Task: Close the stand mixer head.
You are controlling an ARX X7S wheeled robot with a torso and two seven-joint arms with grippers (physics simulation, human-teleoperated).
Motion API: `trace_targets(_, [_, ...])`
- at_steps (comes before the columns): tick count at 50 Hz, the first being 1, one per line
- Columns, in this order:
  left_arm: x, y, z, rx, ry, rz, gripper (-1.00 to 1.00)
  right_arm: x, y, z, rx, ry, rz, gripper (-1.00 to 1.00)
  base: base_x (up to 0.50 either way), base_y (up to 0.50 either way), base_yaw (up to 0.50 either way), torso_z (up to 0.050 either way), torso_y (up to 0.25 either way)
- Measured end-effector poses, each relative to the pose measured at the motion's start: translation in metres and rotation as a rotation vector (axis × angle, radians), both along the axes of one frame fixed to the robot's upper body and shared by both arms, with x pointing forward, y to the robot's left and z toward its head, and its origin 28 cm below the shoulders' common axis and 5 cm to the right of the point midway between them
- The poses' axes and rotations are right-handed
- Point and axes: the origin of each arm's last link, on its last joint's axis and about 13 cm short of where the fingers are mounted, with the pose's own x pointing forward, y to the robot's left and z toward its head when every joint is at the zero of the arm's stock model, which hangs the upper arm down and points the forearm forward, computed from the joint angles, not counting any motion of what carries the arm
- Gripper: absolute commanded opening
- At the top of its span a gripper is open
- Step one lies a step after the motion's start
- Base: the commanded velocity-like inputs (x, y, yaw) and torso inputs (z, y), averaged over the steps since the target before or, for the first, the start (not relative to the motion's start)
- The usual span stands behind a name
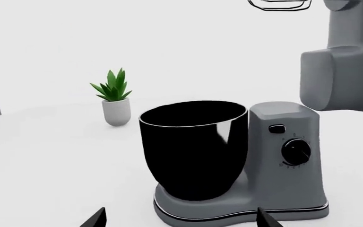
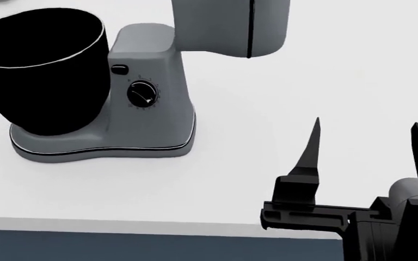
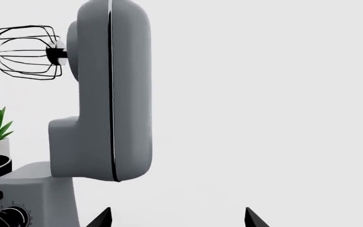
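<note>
right gripper (image 2: pixel 365 144): nearest, fingers apart, empty
left gripper (image 1: pixel 180 216): fingers apart
stand mixer head (image 3: pixel 109 94): tilted up
step: approach
next: push head down

On the tabletop (image 2: pixel 267 136), the mixer stands ahead of the right tool (image 2: pixel 365 149) and off to its left, well apart from it. The stand mixer head (image 3: pixel 109 94) is tilted up over the column (image 2: pixel 147 81), its whisk (image 3: pixel 24 52) on the side away from the tool. The bowl (image 2: pixel 42 76) sits on the base (image 2: pixel 100 147), beyond the column from the tool. A potted plant (image 1: pixel 115 97) stands behind the bowl.
</note>
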Motion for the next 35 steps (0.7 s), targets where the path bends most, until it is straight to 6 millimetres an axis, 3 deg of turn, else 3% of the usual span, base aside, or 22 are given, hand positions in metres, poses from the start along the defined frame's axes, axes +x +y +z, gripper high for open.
trace_targets(30, [-0.014,0.001,0.015,0.016,-0.031,0.007,1.0,-0.012,-0.01,0.011,-0.035,-0.042,-0.037,1.0,0.35,0.01,0.0,0.0,0.0])
trace_targets(35, [-0.015,0.0,0.018,0.019,-0.039,0.005,1.0,-0.015,-0.011,0.015,-0.034,-0.053,-0.035,1.0,0.06,0.0,0.0,0.0,0.003])
